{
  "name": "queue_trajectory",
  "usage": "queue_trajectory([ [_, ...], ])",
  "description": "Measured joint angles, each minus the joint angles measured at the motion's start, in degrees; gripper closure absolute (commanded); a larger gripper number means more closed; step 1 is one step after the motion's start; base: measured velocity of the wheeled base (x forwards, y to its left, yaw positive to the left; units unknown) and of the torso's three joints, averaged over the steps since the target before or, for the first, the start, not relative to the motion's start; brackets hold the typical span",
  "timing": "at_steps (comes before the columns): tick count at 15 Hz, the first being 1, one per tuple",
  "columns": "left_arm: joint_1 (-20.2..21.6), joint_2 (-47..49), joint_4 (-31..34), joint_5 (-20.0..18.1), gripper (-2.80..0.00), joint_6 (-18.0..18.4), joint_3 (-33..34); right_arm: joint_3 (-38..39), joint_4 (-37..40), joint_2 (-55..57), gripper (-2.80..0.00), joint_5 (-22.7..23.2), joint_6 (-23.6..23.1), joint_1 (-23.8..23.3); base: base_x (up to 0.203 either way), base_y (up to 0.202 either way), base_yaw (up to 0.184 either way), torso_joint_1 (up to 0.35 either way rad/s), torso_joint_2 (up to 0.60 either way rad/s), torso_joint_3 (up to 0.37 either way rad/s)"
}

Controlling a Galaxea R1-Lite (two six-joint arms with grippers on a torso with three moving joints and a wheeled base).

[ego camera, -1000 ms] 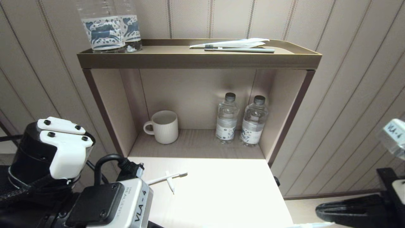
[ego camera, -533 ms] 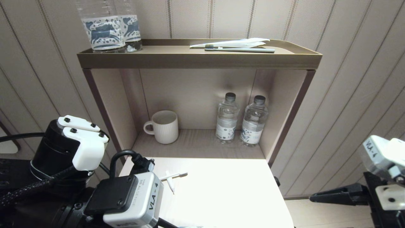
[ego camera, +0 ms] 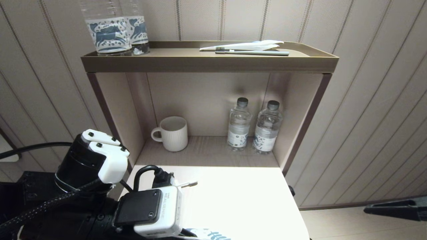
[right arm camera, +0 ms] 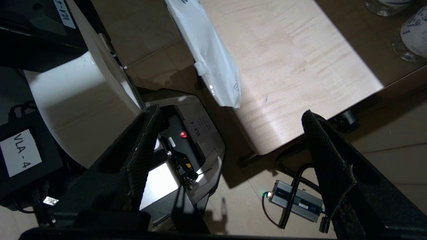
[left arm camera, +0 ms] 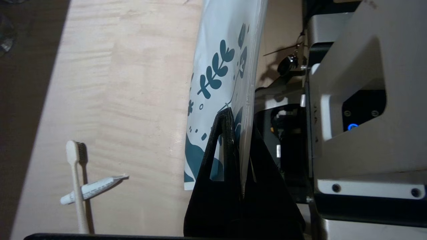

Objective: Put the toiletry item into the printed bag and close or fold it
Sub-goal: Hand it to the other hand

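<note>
"VLA - 4" stands on a white label (right arm camera: 20,152) stuck to a black camera housing in the right wrist view, and again on a label (right arm camera: 62,8) at that view's top edge. Small print on the grey unit (right arm camera: 196,128) beside the red button is too small to read

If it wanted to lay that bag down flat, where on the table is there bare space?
The widest bare patch of the light tabletop lies on the robot's right, below the two small bottles. The left side is crowded: the white toothbrush crosses a small tube there, and the left gripper holds the printed bag over the near edge.
</note>
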Motion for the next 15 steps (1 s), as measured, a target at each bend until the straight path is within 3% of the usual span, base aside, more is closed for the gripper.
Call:
queue_trajectory([
  [4, -1.83, 0.89, -0.18, 12.46, 0.00, 2.50, -4.11, 2.51, -1.97, -0.31, -2.80, 0.06, -0.39, 0.11, 0.000, 0.000, 0.000, 0.000, 0.00, 0.000],
  [8, -8.16, 0.81, -0.22, 26.56, 0.00, 4.95, -4.75, 4.03, -6.97, 2.09, -2.80, 0.08, -0.40, -0.25, 0.000, 0.000, 0.000, 0.000, 0.00, 0.000],
  [11, -11.28, 0.79, -0.24, 30.45, 0.00, 5.64, -3.76, 5.23, -8.75, 3.87, -2.80, 0.04, -0.77, -0.36, 0.000, 0.000, 0.000, 0.000, 0.00, 0.000],
  [15, -11.90, 0.79, -0.35, 30.74, 0.00, 5.82, -4.00, 9.32, -12.82, 6.42, -2.80, 0.01, -2.25, -0.64, 0.000, 0.000, 0.000, 0.000, 0.00, 0.000],
])
